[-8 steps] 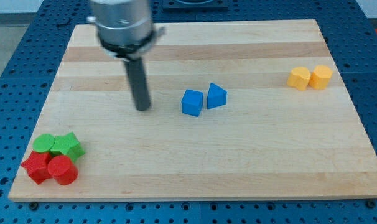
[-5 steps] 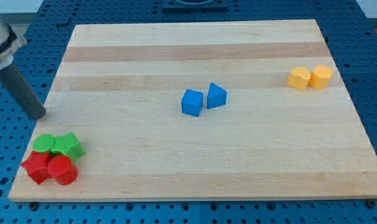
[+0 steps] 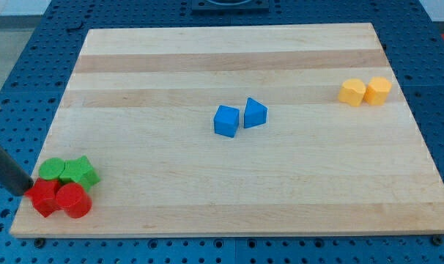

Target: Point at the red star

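Note:
The red star (image 3: 43, 197) lies at the board's bottom left corner, touching a red cylinder (image 3: 73, 201) on its right. A green cylinder (image 3: 53, 169) and a green star (image 3: 80, 173) sit just above them. My rod enters from the view's left edge, and my tip (image 3: 23, 190) sits just left of the red star, right at its edge, off the board's left side.
A blue cube (image 3: 226, 121) and a blue wedge-like block (image 3: 255, 114) stand mid-board. Two yellow blocks (image 3: 352, 92) (image 3: 378, 90) sit at the upper right. The wooden board (image 3: 229, 51) rests on a blue perforated table.
My tip moved from mid-board, left of the blue cube, out over the left edge and then down to just left of the red star. No block has moved.

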